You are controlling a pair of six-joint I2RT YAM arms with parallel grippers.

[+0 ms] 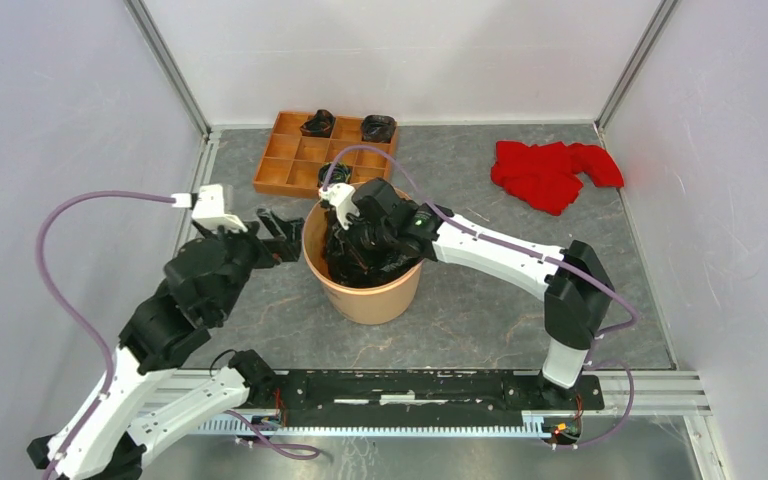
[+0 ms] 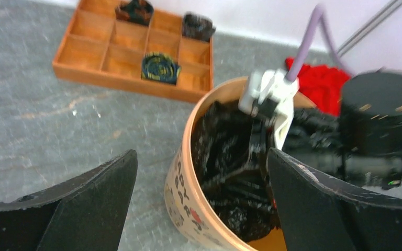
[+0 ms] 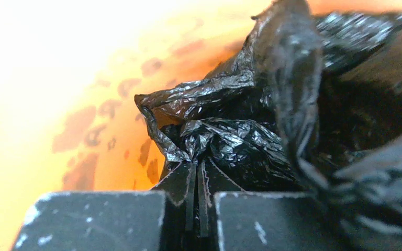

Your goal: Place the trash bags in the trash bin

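Note:
The peach-orange trash bin [image 1: 365, 295] stands at the middle of the table, with a crinkly black trash bag [image 1: 360, 262] stuffed inside it. My right gripper [image 1: 355, 232] reaches down into the bin. In the right wrist view its jaws [image 3: 196, 164] are shut, with the glossy film of the bag [image 3: 241, 141] bunched at their tips against the bin's orange inner wall [image 3: 84, 104]. My left gripper [image 1: 280, 235] hovers just left of the bin's rim, wide open and holding nothing. In the left wrist view it [image 2: 201, 153] frames the bin [image 2: 188, 198] and the bag [image 2: 225, 151].
An orange-brown wooden tray [image 1: 290, 165] of square compartments lies behind the bin, with small rolled black bundles [image 1: 318, 123] in it. A red cloth [image 1: 550, 170] lies at the back right. White walls close in the table on three sides.

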